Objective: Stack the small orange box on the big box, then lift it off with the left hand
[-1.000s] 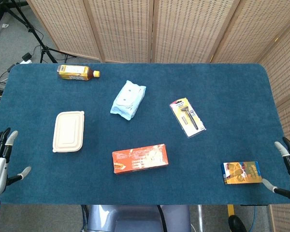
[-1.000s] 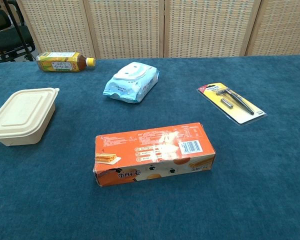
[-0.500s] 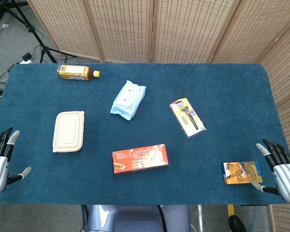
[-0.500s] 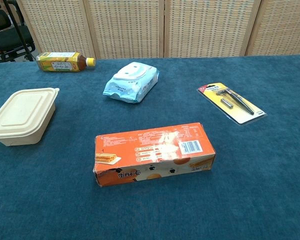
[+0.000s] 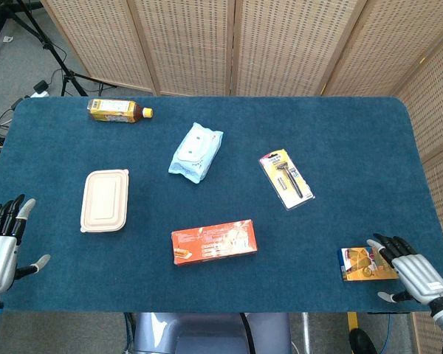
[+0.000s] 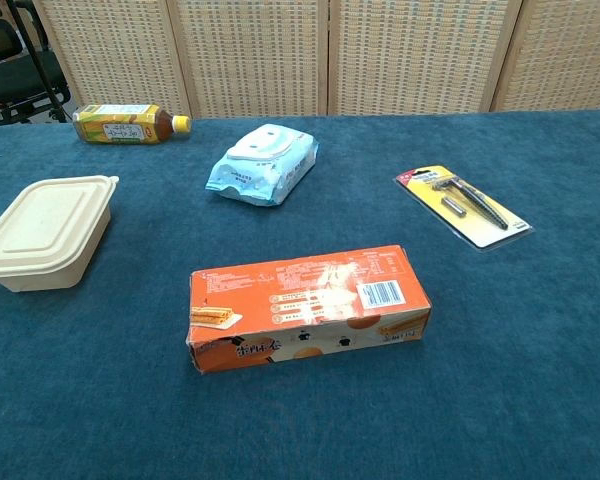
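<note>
The small orange box (image 5: 364, 264) lies flat near the table's front right corner, seen only in the head view. My right hand (image 5: 410, 274) sits just right of it, fingers spread, with the fingertips (image 5: 379, 244) at the box's right end. The big orange box (image 5: 214, 242) (image 6: 308, 305) lies flat at the front middle, well to the left of the small one. My left hand (image 5: 1, 243) hovers off the table's front left edge, fingers apart and holding nothing. Neither hand shows in the chest view.
A cream lidded food container (image 5: 104, 200) (image 6: 45, 232) stands at the left. At the back left lies a tea bottle (image 5: 118, 110) (image 6: 130, 123). A wipes pack (image 5: 196, 152) (image 6: 263, 163) and a carded razor (image 5: 286, 179) (image 6: 463, 204) lie mid-table on the blue cloth (image 5: 340, 147).
My right hand has come down beside the small orange box, its fingertips now at the box's end. The left hand has barely shifted.
</note>
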Robot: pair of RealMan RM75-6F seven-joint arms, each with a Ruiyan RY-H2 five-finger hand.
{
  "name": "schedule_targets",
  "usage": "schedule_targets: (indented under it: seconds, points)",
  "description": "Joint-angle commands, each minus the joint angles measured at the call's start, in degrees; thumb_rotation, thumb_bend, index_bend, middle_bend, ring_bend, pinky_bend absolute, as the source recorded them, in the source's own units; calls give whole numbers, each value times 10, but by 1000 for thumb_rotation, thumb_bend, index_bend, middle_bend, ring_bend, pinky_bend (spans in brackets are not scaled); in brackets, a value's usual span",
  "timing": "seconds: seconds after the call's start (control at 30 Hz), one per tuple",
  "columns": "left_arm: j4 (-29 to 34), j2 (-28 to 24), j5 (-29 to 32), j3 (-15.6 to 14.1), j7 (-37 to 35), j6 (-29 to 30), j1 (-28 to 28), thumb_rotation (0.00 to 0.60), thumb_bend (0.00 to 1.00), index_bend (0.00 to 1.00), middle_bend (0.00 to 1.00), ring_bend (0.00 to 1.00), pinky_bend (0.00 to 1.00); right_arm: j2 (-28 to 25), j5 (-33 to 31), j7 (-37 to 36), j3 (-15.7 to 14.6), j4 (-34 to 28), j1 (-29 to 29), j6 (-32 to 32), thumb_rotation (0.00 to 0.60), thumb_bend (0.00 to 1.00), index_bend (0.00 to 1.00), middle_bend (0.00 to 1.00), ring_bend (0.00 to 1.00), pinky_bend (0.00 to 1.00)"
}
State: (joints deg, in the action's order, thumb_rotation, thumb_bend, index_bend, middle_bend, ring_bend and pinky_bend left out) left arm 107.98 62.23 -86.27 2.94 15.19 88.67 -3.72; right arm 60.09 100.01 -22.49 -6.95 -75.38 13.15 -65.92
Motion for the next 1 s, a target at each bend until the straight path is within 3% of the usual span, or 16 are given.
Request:
schedule_targets:
  seconds: [0.03,0.4,0.43,0.53,0.57,0.6,0.8,1.0]
  points:
    - [0,-1,2,1,-3,0,0,600,0,0,0,0,0,19,-7,12,-7,8,17,27,600,0,0,0,0,0]
    - [0,-6,5,3,-13,-2,0,600,0,0,0,0,0,83,-24,76,9,66,35,43,600,0,25,37,27,14]
    - [1,-6,6,3,-13,-2,0,600,0,0,0,0,0,89,-26,77,11,72,37,43,600,0,104,147,132,100]
    - [1,-6,7,4,-13,-3,-1,600,0,0,0,0,0,109,-24,83,22,93,38,16,600,0,441,579,605,513]
    - [1,-7,7,4,-13,-4,-1,600,0,0,0,0,0,116,-20,83,25,101,36,3,600,0,508,656,693,593]
    - [2,-7,8,4,-14,-4,-1,600,0,0,0,0,0,124,-14,78,26,109,35,-13,600,9,534,682,720,619]
    - [3,-10,11,5,-19,-4,-1,600,0,0,0,0,0,137,39,18,19,141,45,-95,600,126,593,713,748,645]
    - [4,-13,13,6,-26,-5,0,600,0,0,0,0,0,101,80,42,37,68,80,-143,600,151,592,713,755,645]
